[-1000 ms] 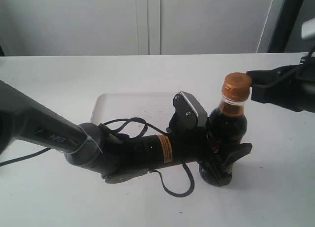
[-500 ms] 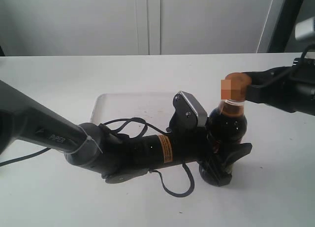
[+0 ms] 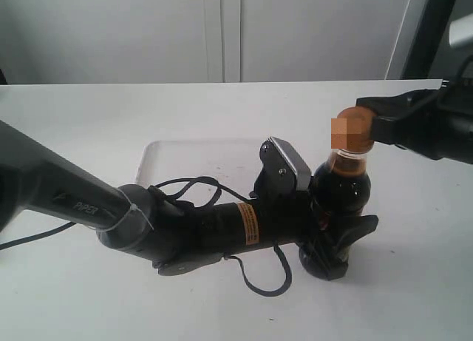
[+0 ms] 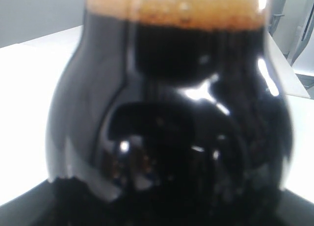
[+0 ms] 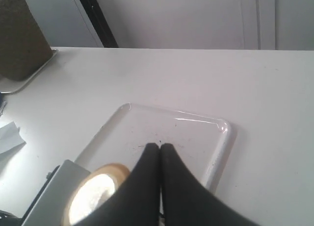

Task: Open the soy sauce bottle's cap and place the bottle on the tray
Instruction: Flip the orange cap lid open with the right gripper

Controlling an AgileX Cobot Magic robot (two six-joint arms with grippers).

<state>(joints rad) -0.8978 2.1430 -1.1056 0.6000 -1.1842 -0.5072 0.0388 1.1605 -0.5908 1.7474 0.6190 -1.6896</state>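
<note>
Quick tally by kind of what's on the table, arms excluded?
Soy sauce bottle: 1
Cap: 1, on the bottle's neck
Trays: 2, one white and one under the brown block
Brown block at the far table edge: 1, cannot tell what it is
Total: 5

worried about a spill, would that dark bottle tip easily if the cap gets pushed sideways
Probably not top-heavy: the clear glass soy sauce bottle looks nearly full, so likely heavy. Its glossy glass may be slippery. The left end effector grips its middle, which should resist tipping.
</note>
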